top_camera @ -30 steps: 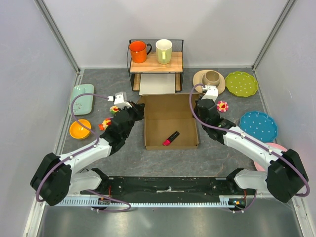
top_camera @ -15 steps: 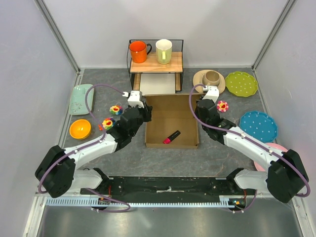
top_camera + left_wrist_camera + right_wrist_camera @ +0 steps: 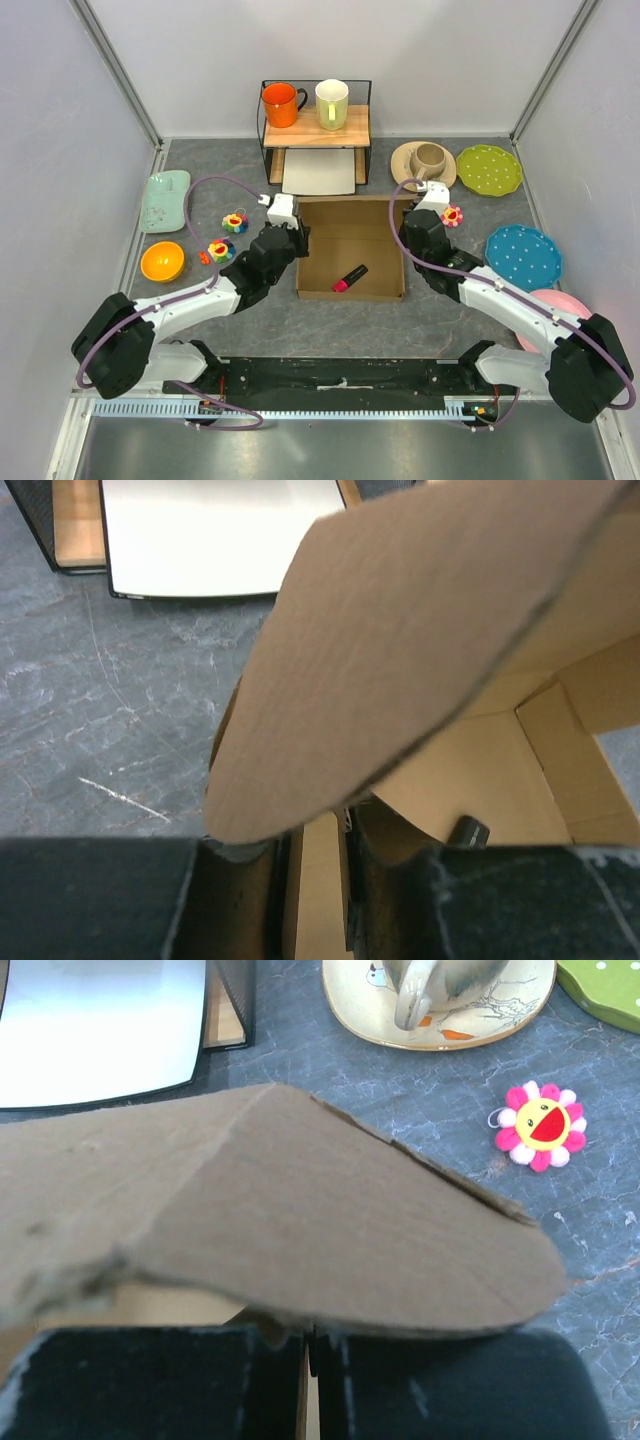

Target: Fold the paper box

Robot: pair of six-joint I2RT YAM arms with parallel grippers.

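The brown paper box (image 3: pixel 340 235) lies open at the table's middle with a pink marker (image 3: pixel 347 279) on its floor. My left gripper (image 3: pixel 297 233) sits at the box's left wall, my right gripper (image 3: pixel 413 222) at its right wall. In the left wrist view, a rounded cardboard flap (image 3: pixel 420 630) rises over my left gripper (image 3: pixel 315 880), whose fingers are slightly open at a cardboard wall. The marker's dark end (image 3: pixel 467 830) shows inside. In the right wrist view, my right gripper (image 3: pixel 312 1352) is shut on the thin base of the right flap (image 3: pixel 300 1220).
Behind the box stands a wire rack with an orange mug (image 3: pixel 281 104), a pale mug (image 3: pixel 332 103) and a white tray (image 3: pixel 319 172). Right: cup on saucer (image 3: pixel 425 160), green plate (image 3: pixel 489 169), blue plate (image 3: pixel 523 253), flower toy (image 3: pixel 451 214). Left: mint tray (image 3: pixel 165 200), orange bowl (image 3: pixel 162 261), flower toys (image 3: pixel 235 221).
My left gripper has shifted slightly right and lower at the box's left wall. The right gripper has shifted slightly back and right with its flap.
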